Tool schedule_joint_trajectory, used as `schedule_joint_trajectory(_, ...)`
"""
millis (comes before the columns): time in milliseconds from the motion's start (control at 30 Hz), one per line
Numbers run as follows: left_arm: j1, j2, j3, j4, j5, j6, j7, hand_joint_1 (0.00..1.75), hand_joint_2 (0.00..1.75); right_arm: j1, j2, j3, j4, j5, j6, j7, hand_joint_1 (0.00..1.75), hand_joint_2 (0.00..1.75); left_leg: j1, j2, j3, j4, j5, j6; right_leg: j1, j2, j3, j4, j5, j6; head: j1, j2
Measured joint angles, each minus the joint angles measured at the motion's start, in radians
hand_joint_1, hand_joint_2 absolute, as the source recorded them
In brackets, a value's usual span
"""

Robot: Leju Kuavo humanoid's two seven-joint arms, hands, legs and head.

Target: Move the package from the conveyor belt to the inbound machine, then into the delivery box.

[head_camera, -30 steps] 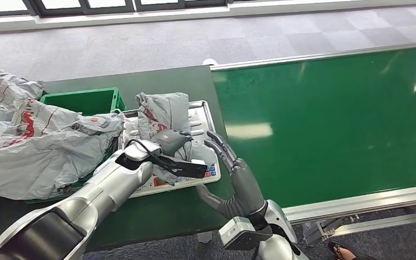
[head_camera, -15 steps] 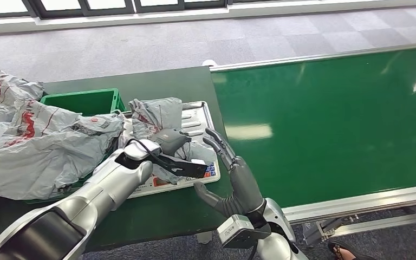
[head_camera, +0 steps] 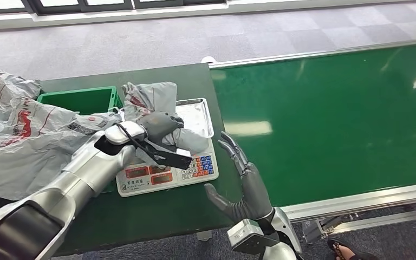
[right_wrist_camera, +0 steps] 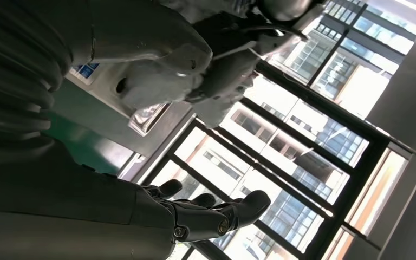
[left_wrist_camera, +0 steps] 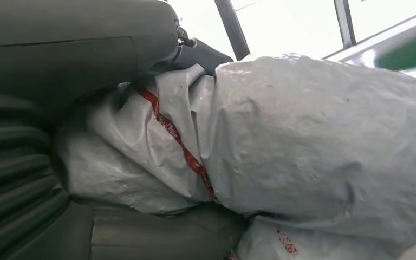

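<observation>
The left hand (head_camera: 160, 125) is gripping a grey package (head_camera: 154, 105), its dark fingers curling over the crumpled plastic. In the left wrist view that package (left_wrist_camera: 281, 157) is bulging right against the hand (left_wrist_camera: 59, 81), a red printed stripe running across its creases. The package is hanging just above the steel pan of the inbound machine (head_camera: 195, 116), a weighing scale, and I cannot quite tell whether its lower edge is brushing the pan or clearing it. Nearer the robot than the hand, the scale's front panel is showing red displays and a block of coloured keys (head_camera: 201, 166).

Just beyond the left hand, on its outer side, a green delivery box (head_camera: 81, 100) is sitting on the dark green bench (head_camera: 157, 211), and a heap of other grey bags (head_camera: 27, 141) is spilling over that box and the bench's left part.

The right hand (head_camera: 244, 181) is holding nothing, its fingers standing apart and pointing away from the robot, the thumb reaching out toward the scale. It is hovering near the scale's front corner, beside the bench edge. In the right wrist view the fingers (right_wrist_camera: 216, 211) are stretching out loosely against bright windows. On the far side of this hand the green conveyor belt (head_camera: 330, 114) is lying broad, well apart from the package.
</observation>
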Motion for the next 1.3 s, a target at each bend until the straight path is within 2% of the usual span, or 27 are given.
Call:
schedule_joint_trajectory(100, -0.025, 0.103, 0.012, -0.209, 0.036, -0.028, 0.022, 1.75, 1.75, 0.054, -0.009, -0.021, -0.035, 0.005, -0.013, -0.001, 0.0, 1.75, 0.0, 0.001, -0.007, 0.0, 0.001, -0.001, 0.001, 0.001, -0.007, 0.0, 0.001, -0.001, 0.0, 0.0)
schedule_joint_trajectory(200, -0.04, 0.182, 0.029, -0.362, 0.04, -0.028, 0.033, 1.75, 1.75, 0.095, -0.013, -0.036, -0.064, 0.012, -0.021, -0.002, 0.0, 1.75, 0.0, -0.001, -0.009, 0.0, 0.001, -0.001, 0.001, 0.0, -0.009, 0.0, 0.001, -0.001, 0.0, 0.0)
schedule_joint_trajectory(367, -0.048, 0.267, 0.034, -0.512, 0.061, -0.04, 0.027, 1.75, 1.75, 0.133, -0.018, -0.046, -0.105, 0.018, -0.029, -0.001, 0.0, 1.75, 0.0, -0.001, -0.011, 0.0, 0.001, 0.0, 0.0, -0.001, -0.01, 0.0, 0.0, -0.001, 0.0, 0.0)
schedule_joint_trajectory(567, -0.048, 0.31, 0.034, -0.583, 0.068, -0.048, 0.025, 1.75, 1.75, 0.151, -0.023, -0.056, -0.126, 0.019, -0.029, -0.001, 0.0, 1.75, 0.0, -0.001, -0.011, 0.0, 0.0, 0.0, 0.0, -0.001, -0.01, -0.001, 0.0, 0.0, 0.0, 0.0)
schedule_joint_trajectory(933, -0.047, 0.341, 0.033, -0.621, 0.087, -0.054, 0.023, 1.75, 1.75, 0.163, -0.028, -0.057, -0.136, 0.019, -0.035, -0.001, 0.0, 1.75, 0.0, -0.001, -0.011, 0.0, 0.0, 0.0, 0.0, -0.001, -0.011, -0.001, 0.0, -0.001, 0.0, 0.0)
schedule_joint_trajectory(1133, -0.013, 0.408, 0.032, -0.677, 0.147, -0.051, 0.031, 1.75, 1.75, 0.178, -0.045, -0.057, -0.143, 0.014, -0.047, -0.004, 0.0, 1.75, 0.0, -0.001, -0.012, 0.0, 0.0, 0.0, 0.0, -0.001, -0.011, -0.001, 0.0, 0.0, 0.0, 0.0)
schedule_joint_trajectory(1300, 0.007, 0.454, 0.033, -0.68, 0.09, -0.03, 0.079, 1.75, 1.75, 0.178, -0.055, -0.057, -0.143, 0.006, -0.045, -0.01, 0.0, 1.75, 0.0, -0.001, -0.013, 0.0, 0.0, 0.0, 0.0, -0.001, -0.012, -0.001, 0.0, 0.0, 0.0, 0.0)
